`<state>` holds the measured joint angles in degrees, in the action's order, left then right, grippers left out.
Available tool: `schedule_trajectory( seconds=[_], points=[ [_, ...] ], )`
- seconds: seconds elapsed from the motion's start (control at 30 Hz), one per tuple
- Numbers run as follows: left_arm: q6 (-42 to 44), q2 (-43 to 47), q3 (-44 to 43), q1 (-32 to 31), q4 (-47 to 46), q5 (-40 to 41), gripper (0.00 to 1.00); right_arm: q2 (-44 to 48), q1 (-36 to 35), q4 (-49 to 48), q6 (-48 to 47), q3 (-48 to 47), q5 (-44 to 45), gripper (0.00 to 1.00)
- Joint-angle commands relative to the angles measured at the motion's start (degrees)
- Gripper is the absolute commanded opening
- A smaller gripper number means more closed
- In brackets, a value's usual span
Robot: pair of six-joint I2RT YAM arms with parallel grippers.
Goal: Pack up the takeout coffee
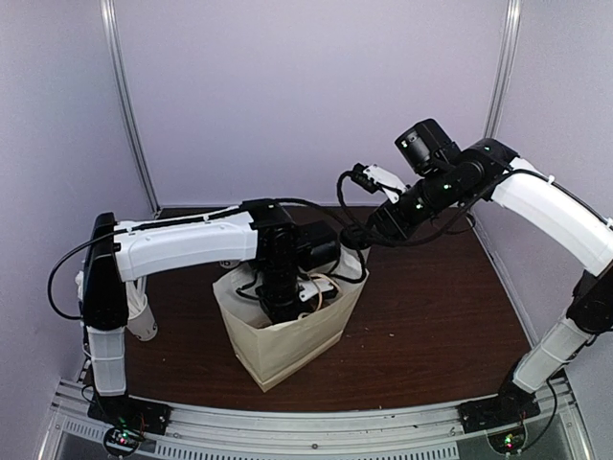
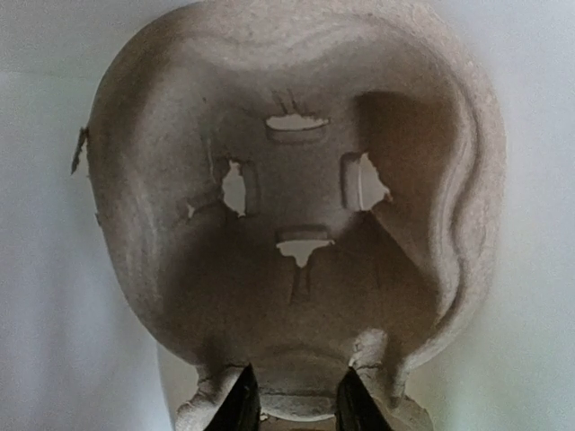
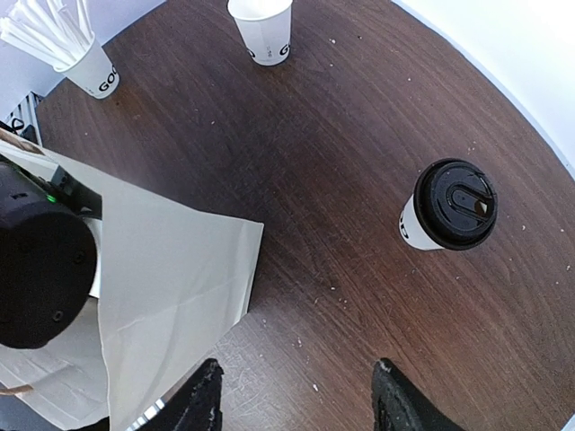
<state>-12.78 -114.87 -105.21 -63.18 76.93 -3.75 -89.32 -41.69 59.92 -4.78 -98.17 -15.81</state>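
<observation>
The takeout coffee (image 3: 447, 206), a white paper cup with a black lid, stands upright on the dark wood table, up and to the right of my right gripper (image 3: 296, 382). That gripper hangs open above the table with nothing between its fingers; in the top view it (image 1: 354, 238) hovers over the back right edge of the white paper bag (image 1: 287, 340). My left gripper (image 2: 295, 400) is down inside the bag, shut on the near rim of the brown pulp cup carrier (image 2: 296, 180). The top view shows only part of the coffee.
A white cup full of wrapped straws (image 3: 76, 54) and an open white cup (image 3: 262, 31) stand at the far side of the table. The bag's flap (image 3: 171, 269) and the left arm's black wrist (image 3: 40, 269) lie left of my right gripper.
</observation>
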Motion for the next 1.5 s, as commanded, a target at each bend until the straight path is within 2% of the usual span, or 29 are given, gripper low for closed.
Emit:
schedule_trajectory(
  seconds=[0.0, 0.73, 0.97, 1.17, 1.27, 1.33, 1.4, 1.47],
  points=[
    [-0.29, -1.86, 1.66, -0.01, -2.61, -0.96, 0.00, 0.64, 0.43, -0.94, -0.61, 0.70, -0.09, 0.56],
    [0.21, -5.37, 10.10, 2.35, -11.18, 1.55, 0.00, -0.90, 0.46, -1.00, -0.43, 0.88, -1.58, 0.57],
    [0.21, -6.51, 11.20, 2.84, -13.49, -1.52, 0.00, -1.04, 0.38, -0.86, -0.45, 0.87, -1.53, 0.57],
    [-0.16, -4.93, 9.52, 2.80, -12.05, -0.52, 0.34, -0.56, 0.39, -0.77, -0.66, 0.81, -1.13, 0.57],
    [0.01, -3.17, 7.89, 2.83, -10.18, 0.94, 0.45, -0.37, 0.41, -0.42, -0.71, 0.63, -1.41, 0.57],
    [0.58, -2.48, 6.68, 2.81, -8.29, 1.16, 0.56, -0.14, 0.45, -0.04, -0.74, 0.32, -1.98, 0.58],
    [0.78, -1.61, 5.87, 2.85, -6.83, 1.33, 0.96, 0.17, 0.40, 0.08, -0.92, 0.14, -1.87, 0.58],
    [0.56, -0.26, 5.76, 2.80, -6.60, 1.37, 0.98, 0.43, 0.39, 0.16, -0.99, 0.09, -2.18, 0.58]
  ],
)
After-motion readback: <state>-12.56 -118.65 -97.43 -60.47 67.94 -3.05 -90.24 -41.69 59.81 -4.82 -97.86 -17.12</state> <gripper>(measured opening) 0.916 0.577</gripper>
